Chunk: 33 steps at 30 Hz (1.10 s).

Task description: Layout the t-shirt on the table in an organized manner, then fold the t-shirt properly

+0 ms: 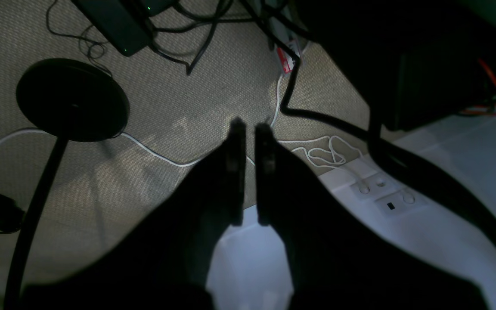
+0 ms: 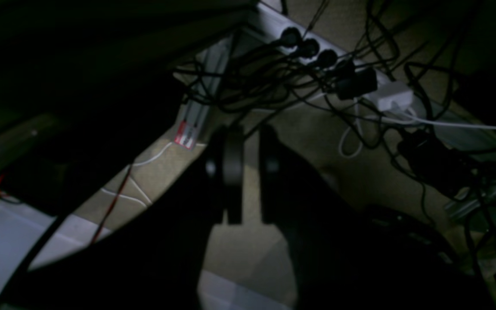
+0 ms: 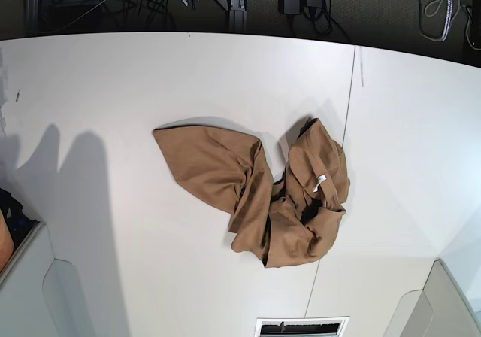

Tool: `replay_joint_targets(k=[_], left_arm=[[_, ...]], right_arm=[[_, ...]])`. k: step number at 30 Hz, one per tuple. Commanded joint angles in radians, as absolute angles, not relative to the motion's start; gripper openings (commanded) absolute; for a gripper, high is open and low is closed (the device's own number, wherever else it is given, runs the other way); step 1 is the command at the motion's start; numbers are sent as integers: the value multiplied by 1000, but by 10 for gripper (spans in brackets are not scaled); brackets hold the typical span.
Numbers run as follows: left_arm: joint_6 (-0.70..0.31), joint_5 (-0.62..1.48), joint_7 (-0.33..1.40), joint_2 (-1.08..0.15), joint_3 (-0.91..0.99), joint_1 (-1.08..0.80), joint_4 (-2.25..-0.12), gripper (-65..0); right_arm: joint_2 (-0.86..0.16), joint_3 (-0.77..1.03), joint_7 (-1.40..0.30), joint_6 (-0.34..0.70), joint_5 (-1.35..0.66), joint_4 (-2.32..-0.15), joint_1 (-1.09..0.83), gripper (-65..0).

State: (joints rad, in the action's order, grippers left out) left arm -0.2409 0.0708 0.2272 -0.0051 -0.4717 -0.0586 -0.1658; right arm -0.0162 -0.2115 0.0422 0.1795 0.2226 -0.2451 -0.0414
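One crumpled t-shirt (image 3: 259,190) lies on the table (image 3: 113,89); both hands nearly closed, empty.

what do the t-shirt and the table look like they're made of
The t-shirt looks like soft woven or knit cloth, matte tan-brown: it lies crumpled in loose folds. The table looks like hard, smooth white board, perhaps laminate: flat, evenly pale, with a thin dark seam between panels.

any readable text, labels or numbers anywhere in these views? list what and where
No text can be read in any view.
Red-and-white label on a cable on the floor, left wrist view: print too blurred to read.
Red-and-white label, right wrist view: too dark and blurred.
White tag on the t-shirt, base view: too small to show any print.
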Motion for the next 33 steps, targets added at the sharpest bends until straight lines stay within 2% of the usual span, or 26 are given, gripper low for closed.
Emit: replay_joint_targets(k=[1,23,33], left_arm=[[-252,70,227,0,-472,-67,-170,-607],[-252,70,206,0,-472,-101,-193,-607],[-252,69,217,0,-472,-115,-197,-607]], right_arm=[[-16,-210,53,187,225,-251,-47,-593],[-16,-210,53,186,225,-281,-75,-593],[-18,-210,53,186,225,-411,-162,-593]])
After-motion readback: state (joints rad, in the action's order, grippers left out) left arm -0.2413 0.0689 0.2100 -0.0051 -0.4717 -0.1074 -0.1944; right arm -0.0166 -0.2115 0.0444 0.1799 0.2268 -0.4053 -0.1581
